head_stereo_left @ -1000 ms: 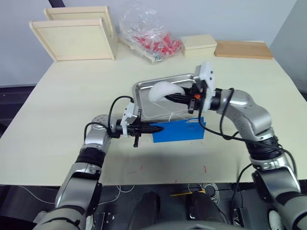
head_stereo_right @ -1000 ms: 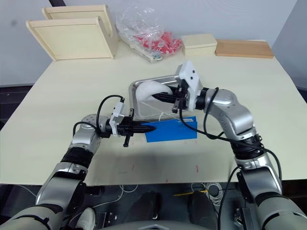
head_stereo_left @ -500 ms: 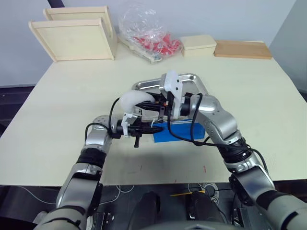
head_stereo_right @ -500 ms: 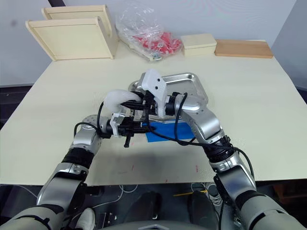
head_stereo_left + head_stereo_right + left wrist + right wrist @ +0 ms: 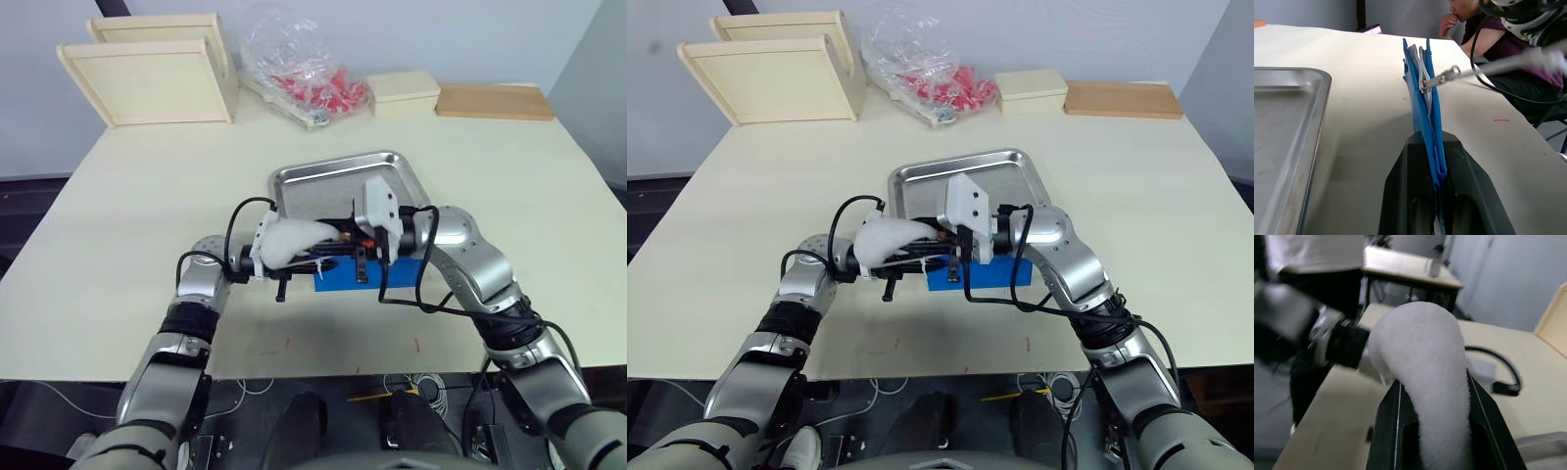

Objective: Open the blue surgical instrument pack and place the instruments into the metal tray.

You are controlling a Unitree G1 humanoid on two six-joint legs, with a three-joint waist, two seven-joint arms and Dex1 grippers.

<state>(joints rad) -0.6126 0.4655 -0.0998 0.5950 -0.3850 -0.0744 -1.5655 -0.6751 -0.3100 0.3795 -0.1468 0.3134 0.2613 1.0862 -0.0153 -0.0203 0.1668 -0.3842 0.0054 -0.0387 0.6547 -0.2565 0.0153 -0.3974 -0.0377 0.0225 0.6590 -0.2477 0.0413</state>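
The left gripper [image 5: 1436, 161] has its two black fingers pinched on the edge of the flat blue surgical instrument pack [image 5: 1422, 112], which stands on edge on the pale wooden table [image 5: 118, 225], just beside the near rim of the shallow stainless-steel metal tray [image 5: 338, 186]. The right gripper [image 5: 1432, 396] is clamped on a fluffy white pom-pom-like tuft [image 5: 1422, 352], held over the left gripper at the pack's left end. A thin white cord runs from the tuft's side to the pack's metal zipper pull [image 5: 1437, 81]. Beyond the tray, at the table's far edge, lie a crinkled clear bag of red items [image 5: 299, 69], pale wooden trays [image 5: 152, 73] and wooden boards [image 5: 495, 98].
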